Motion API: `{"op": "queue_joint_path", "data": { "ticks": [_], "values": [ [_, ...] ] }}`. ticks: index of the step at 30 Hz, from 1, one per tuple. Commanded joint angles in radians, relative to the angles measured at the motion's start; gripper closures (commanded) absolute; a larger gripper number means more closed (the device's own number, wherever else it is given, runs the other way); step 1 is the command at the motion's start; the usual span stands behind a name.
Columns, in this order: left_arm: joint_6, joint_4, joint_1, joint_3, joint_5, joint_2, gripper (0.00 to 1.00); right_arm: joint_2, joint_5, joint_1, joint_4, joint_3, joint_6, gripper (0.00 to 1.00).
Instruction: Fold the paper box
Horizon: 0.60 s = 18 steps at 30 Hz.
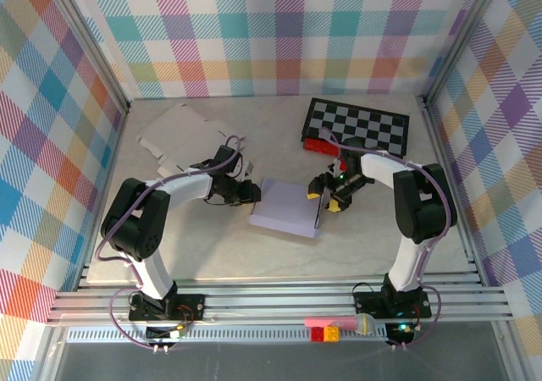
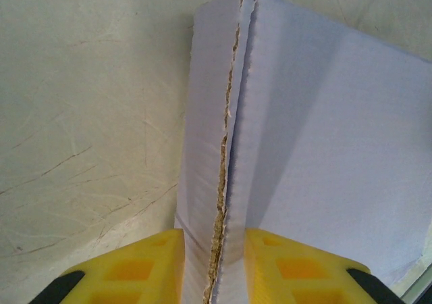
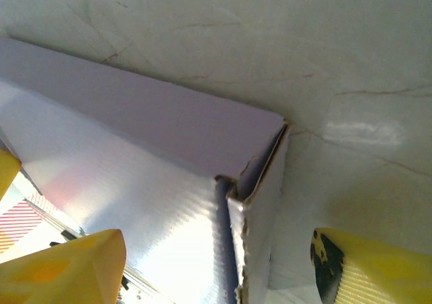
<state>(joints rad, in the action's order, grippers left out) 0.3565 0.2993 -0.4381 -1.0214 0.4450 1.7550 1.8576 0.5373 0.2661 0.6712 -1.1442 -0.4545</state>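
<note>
Paper box [image 1: 286, 207] lies mid-table, long axis roughly 9-to-3. Left gripper [image 2: 212, 250] stands part open astride its raised 9 o'clock wall. Right gripper [image 3: 223, 277] gapes wide astride the 3 o'clock wall, fingers clear of it. Checkerboard [image 1: 357, 125] sits at 1 o'clock. There is bare table [image 1: 254, 258] toward 6.

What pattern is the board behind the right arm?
The board shows black-and-white checks, best in the top external view.

paper box [image 1: 284, 207]: pale lilac-white corrugated card, part-folded, base flat on the table, near-left of the checkerboard [image 1: 357, 125] and apart from it; on the side nearer the checkerboard a wall stands up and meets a second wall at an open corner [image 3: 260, 182], gap visible between them; on the side away from the checkerboard a doubled-over wall [image 2: 216, 148] stands upright, ragged brown edge along its seam
</note>
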Motion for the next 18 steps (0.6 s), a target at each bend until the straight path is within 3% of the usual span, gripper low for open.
{"op": "queue_joint_path", "data": {
  "ticks": [1, 6, 14, 18],
  "values": [
    [0.018, -0.012, -0.006, 0.015, 0.016, 0.003, 0.71, 0.027, 0.07, -0.005, -0.011, -0.006, 0.036, 0.27],
    [0.033, -0.061, -0.022, 0.011, 0.019, 0.022, 0.74, 0.034, 0.08, -0.004, -0.022, 0.001, 0.036, 0.27],
    [0.076, -0.093, -0.021, 0.042, 0.004, 0.024, 0.94, 0.011, 0.12, -0.004, -0.061, 0.038, 0.066, 0.27],
    [0.1, -0.128, -0.003, 0.071, 0.028, 0.027, 0.95, -0.05, 0.117, -0.007, -0.127, 0.091, 0.083, 0.22]
  ]
}}
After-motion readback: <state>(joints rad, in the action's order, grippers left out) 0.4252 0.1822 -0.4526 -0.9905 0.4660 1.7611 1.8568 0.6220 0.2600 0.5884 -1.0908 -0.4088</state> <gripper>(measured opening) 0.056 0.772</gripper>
